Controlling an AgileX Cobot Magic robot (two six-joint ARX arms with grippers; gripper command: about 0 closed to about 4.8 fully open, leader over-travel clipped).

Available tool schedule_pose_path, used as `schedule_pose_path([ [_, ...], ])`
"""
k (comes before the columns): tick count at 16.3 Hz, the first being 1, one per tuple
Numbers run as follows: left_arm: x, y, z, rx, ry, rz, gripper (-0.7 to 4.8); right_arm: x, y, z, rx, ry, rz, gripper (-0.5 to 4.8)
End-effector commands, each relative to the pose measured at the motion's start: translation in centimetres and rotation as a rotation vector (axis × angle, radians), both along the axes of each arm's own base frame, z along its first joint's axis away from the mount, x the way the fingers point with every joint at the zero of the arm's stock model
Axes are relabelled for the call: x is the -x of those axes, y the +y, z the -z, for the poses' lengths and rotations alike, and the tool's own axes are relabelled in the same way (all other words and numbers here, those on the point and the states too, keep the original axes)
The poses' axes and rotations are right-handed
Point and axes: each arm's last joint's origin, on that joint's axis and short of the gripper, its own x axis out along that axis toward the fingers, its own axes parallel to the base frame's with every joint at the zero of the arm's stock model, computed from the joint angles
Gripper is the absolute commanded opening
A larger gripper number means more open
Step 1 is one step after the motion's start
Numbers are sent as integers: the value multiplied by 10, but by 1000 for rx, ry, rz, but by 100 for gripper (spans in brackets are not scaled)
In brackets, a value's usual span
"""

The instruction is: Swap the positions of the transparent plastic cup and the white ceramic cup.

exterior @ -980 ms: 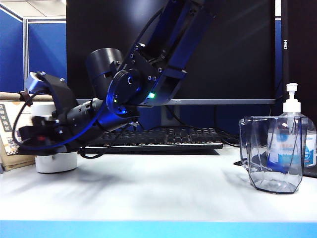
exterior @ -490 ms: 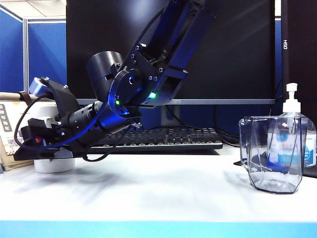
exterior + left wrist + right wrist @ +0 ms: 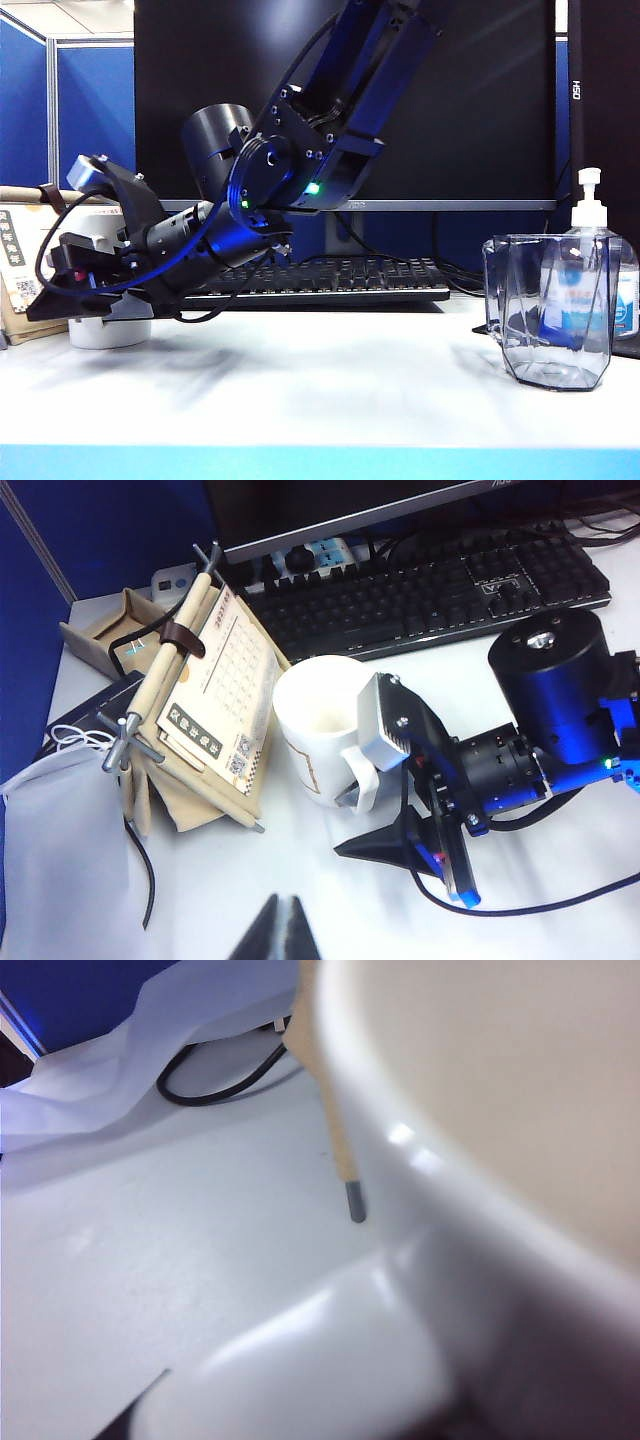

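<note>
The white ceramic cup (image 3: 100,332) (image 3: 315,730) stands on the table at the far left of the exterior view, its handle (image 3: 362,780) turned toward my right arm. That arm reaches across, and my right gripper (image 3: 62,285) (image 3: 365,822) is open, its jaws on either side of the handle with a gap showing. Up close, the cup wall (image 3: 480,1110) and handle (image 3: 330,1360) fill the right wrist view. The transparent plastic cup (image 3: 550,312) stands alone at the far right. My left gripper (image 3: 283,922) is shut and empty, hovering above bare table in front of the white cup.
A desk calendar (image 3: 205,695) and a white bag (image 3: 60,840) sit just beyond the white cup. A black keyboard (image 3: 320,280) and monitor (image 3: 400,100) run along the back. A pump bottle (image 3: 592,255) stands right behind the transparent cup. A black cable (image 3: 145,870) lies by the bag.
My right gripper's jaws have spread wider at the cup handle and the wrist has tipped downward a little. The white cup stays on the table; the transparent cup has not moved.
</note>
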Motion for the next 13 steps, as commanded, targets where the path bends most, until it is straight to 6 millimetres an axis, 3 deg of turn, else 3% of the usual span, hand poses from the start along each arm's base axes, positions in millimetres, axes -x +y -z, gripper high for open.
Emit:
schedule_pose_path([
  [1,1,1,-2,9,-19,2,-6,1,-5,11,78,67,32,273],
  [3,2,1,-2,5,-25,6,-6,0,-7,11,84,70,34,326],
  [5,4,3,-2,9,-34,10,-6,-1,-10,13,103,88,41,338],
  [13,5,4,-3,1,-42,15,-6,-4,-20,14,155,141,56,337],
])
